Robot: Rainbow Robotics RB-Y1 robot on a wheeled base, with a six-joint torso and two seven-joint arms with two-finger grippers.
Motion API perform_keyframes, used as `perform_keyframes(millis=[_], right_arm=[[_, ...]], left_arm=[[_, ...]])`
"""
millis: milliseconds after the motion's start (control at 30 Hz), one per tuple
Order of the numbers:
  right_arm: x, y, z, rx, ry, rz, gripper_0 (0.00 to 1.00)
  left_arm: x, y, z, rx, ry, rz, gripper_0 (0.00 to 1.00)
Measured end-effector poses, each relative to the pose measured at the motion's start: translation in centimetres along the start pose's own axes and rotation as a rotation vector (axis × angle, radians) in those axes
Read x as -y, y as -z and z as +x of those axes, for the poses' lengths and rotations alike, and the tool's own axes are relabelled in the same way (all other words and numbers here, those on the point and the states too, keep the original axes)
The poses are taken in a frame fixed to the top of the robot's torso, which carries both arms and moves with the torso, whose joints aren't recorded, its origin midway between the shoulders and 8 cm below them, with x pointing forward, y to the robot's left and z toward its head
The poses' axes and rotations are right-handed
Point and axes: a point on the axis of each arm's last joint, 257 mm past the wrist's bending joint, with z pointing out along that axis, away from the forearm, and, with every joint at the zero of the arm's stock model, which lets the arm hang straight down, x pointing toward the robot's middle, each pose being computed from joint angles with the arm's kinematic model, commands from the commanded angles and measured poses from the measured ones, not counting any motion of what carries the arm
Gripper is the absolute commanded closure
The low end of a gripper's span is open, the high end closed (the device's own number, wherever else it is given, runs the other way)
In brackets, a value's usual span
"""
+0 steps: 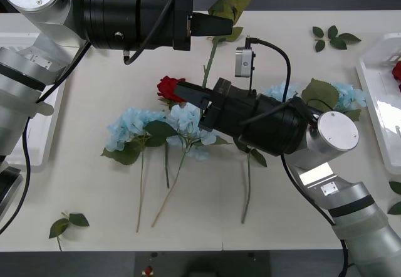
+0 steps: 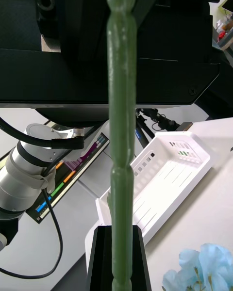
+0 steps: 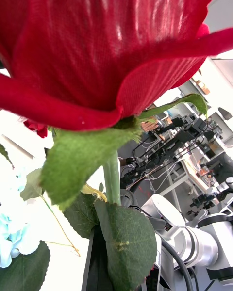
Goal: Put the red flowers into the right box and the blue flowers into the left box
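Holds the red rose aloft at upper centre of the front frame, left tool and right tool both clamped on its thin stem, and judges it light, bendy, soft-petalled, best gripped by stem, never bloom.

Red flowers showing finely woven, ribbed cloth petals, their stem looking like matt moulded green plastic, blue flowers appearing soft and fabric-like, left box gleaming as smooth white plastic, table lying matt and pale
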Motion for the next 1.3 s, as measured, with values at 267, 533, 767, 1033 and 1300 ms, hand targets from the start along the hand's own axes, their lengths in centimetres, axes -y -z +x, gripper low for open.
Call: perform_keyframes(millis=[267,533,767,1033,1300], right_arm=[[0.4,0.0,-0.3,0.012,0.001,0.015,1.00],[0.2,-0.2,-0.6,0.015,0.001,0.008,1.00],[0.4,0.4,-1.0,0.022,-0.012,0.009,1.00],[4.6,5.3,-2.8,-0.056,0.059,0.120,1.00],[10.5,13.2,-7.1,-0.196,-0.016,0.337,1.00]], left_arm=[[0.0,0.0,0.0,0.000,0.000,0.000,0.00],[0.0,0.0,0.0,0.000,0.000,0.000,0.00],[0.0,0.0,0.0,0.000,0.000,0.000,0.00],[0.0,0.0,0.0,0.000,0.000,0.001,0.00],[-0.5,0.2,-0.5,0.017,-0.002,-0.021,0.00]])
